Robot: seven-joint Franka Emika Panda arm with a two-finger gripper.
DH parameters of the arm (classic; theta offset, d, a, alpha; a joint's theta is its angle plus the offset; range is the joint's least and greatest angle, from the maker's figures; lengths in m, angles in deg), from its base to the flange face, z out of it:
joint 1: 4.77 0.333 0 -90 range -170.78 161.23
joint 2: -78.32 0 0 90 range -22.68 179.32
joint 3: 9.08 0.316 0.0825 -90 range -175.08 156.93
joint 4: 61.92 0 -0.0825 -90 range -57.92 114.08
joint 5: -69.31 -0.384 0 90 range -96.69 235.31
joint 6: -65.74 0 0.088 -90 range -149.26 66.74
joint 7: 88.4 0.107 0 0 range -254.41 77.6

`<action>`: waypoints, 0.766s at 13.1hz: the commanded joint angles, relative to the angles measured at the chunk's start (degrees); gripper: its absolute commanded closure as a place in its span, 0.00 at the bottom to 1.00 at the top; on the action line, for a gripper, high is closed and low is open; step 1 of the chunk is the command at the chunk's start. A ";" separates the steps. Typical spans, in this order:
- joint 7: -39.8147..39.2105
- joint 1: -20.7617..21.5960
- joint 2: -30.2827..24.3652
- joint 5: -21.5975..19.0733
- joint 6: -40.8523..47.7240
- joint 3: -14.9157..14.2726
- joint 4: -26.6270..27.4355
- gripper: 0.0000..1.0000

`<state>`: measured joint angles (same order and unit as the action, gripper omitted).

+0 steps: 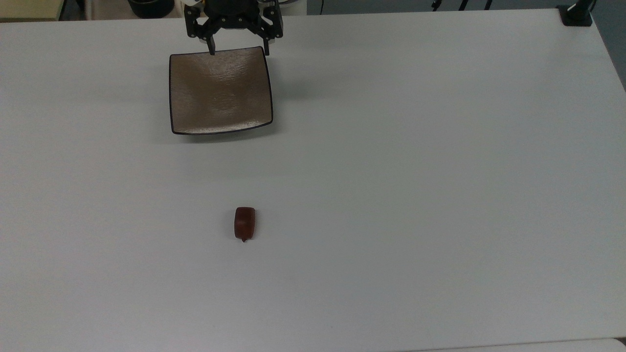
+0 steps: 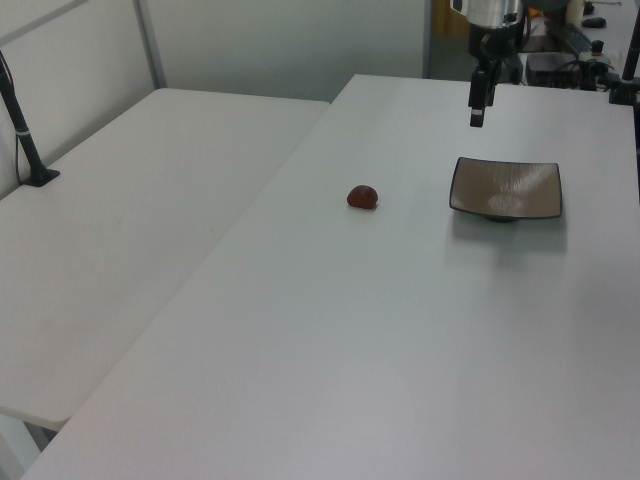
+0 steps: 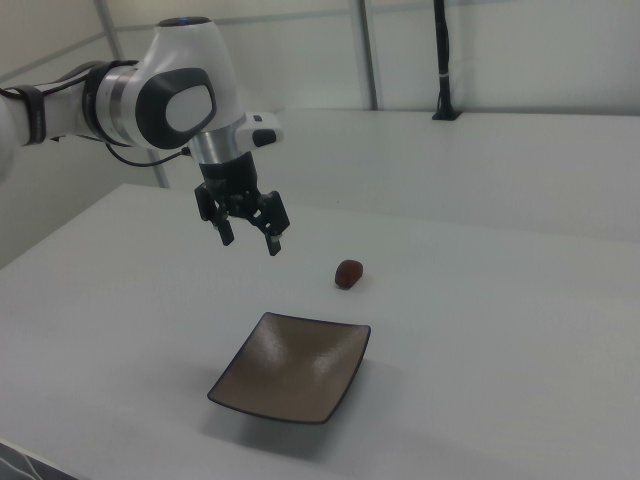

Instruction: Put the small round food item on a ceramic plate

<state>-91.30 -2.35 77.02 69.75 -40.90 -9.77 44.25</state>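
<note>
Right view: gripper jaws apart, above table

Reddish-brown food lump well apart from empty square brown plate

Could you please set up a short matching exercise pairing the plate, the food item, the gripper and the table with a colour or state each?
Column one:
1. ceramic plate
2. small round food item
3. gripper
4. table

Column two:
a. open, held above the table
b. white
c. dark reddish-brown, lying alone on the table
d. glossy brown, square, nothing on it

Pairs: 1-d, 2-c, 3-a, 4-b
</note>
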 commanded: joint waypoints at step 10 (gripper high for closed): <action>-3.96 -0.32 -1.33 -1.32 -1.03 -0.80 1.67 0.00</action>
<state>-93.87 -2.93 77.01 69.75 -40.90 -9.99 44.31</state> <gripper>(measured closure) 0.000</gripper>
